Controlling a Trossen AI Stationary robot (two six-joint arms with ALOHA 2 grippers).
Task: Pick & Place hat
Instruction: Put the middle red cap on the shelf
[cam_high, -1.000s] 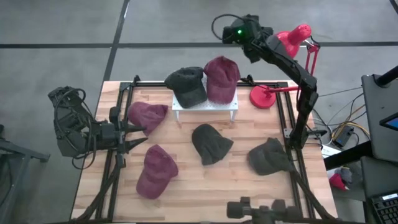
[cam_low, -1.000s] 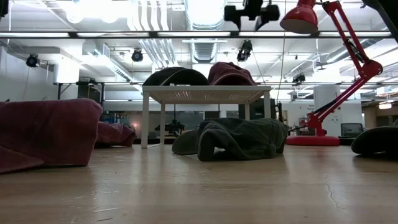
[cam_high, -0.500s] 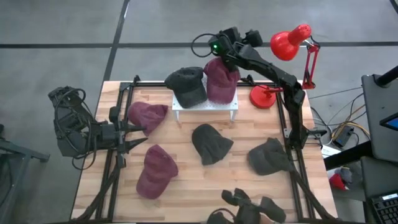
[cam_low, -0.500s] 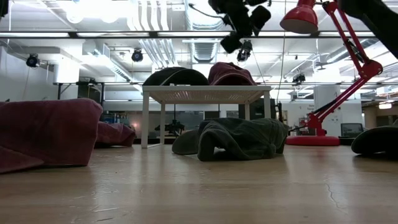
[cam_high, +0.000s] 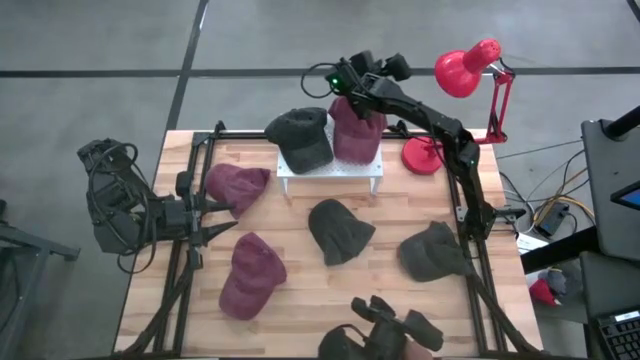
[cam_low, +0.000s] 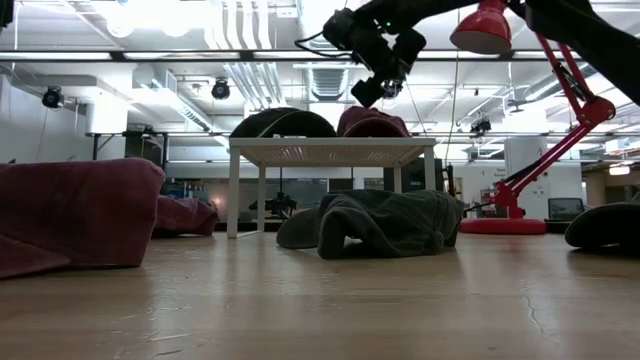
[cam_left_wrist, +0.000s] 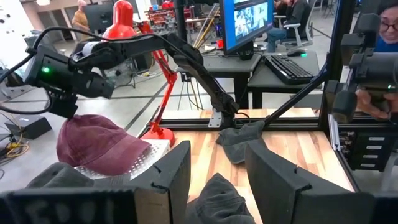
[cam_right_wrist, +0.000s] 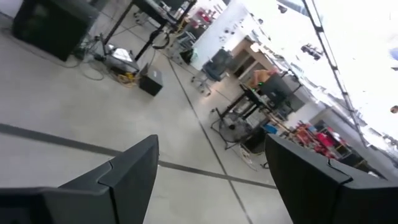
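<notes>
Two hats lie on a white rack (cam_high: 330, 168) at the table's far side: a maroon one (cam_high: 355, 128) and a dark one (cam_high: 300, 138). My right gripper (cam_high: 345, 72) hovers open just above the far edge of the maroon hat (cam_low: 372, 122) and touches nothing; its fingers (cam_right_wrist: 124, 174) frame only floor. Four more hats rest on the wooden table: two maroon (cam_high: 238, 185) (cam_high: 250, 272) and two dark (cam_high: 340, 230) (cam_high: 432, 250). My left gripper (cam_high: 222, 220) waits open at the table's left edge, with nothing between its fingers (cam_left_wrist: 174, 168).
A red desk lamp (cam_high: 465, 65) stands at the far right, its base (cam_high: 425, 155) beside the rack. A black frame (cam_high: 465, 200) borders the table. At the near edge a person holds a dark device (cam_high: 385, 340).
My right gripper has swung from near the lamp toward the table's left and sunk toward the maroon hat on the rack, rolling as it went. It stays open. The hats have not moved.
</notes>
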